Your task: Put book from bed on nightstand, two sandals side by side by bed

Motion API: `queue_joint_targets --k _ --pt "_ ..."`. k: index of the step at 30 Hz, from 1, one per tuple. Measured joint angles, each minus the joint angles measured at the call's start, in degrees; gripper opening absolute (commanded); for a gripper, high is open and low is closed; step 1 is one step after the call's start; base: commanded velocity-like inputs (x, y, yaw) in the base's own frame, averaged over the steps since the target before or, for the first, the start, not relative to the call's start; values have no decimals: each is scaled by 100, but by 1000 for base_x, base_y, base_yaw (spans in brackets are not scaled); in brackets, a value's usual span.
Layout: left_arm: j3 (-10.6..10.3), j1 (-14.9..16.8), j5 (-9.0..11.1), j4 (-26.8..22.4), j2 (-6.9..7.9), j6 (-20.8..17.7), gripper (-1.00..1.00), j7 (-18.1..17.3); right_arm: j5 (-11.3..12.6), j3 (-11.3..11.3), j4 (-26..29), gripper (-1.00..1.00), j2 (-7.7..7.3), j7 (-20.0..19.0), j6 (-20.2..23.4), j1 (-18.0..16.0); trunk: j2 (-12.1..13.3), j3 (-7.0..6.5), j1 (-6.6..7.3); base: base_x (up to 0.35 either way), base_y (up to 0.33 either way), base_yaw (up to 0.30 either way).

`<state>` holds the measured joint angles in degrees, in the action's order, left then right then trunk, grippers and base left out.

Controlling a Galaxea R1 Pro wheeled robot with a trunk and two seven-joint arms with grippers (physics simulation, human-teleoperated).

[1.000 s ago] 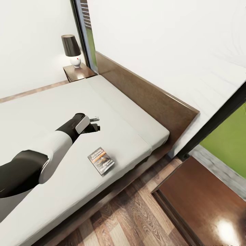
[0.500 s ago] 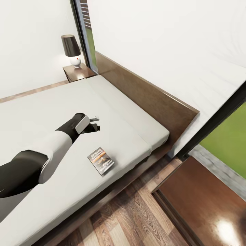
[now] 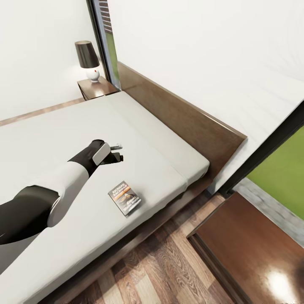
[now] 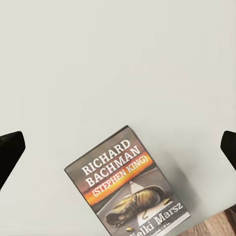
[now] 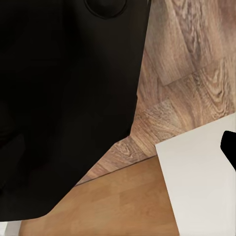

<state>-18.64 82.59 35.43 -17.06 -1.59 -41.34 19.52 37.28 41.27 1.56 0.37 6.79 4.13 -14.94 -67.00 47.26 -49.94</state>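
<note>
the left arm reaches forward and slightly rightward in the head view, its black upper segment lowest, then a white forearm, then a black wrist with a grey-white panel on top. at its far end the left claw [image 3: 117, 153] points ahead and a little down, one pale finger above a dark one with a gap showing between them. in the left wrist view the two dark fingertips [image 4: 11, 150] sit at opposite edges, wide apart, nothing between them. in the right wrist view, one dark fingertip [image 5: 229, 146] of the right claw shows at the edge beside a large black body part; its spread cannot be judged.
</note>
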Motion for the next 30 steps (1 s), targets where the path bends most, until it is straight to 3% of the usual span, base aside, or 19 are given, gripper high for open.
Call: queue_joint_targets --k 30 --pt "-3 0 0 -2 15 -3 100 -8 7 0 -24 100 0 0 8 0 0 275 0 0 0 0"
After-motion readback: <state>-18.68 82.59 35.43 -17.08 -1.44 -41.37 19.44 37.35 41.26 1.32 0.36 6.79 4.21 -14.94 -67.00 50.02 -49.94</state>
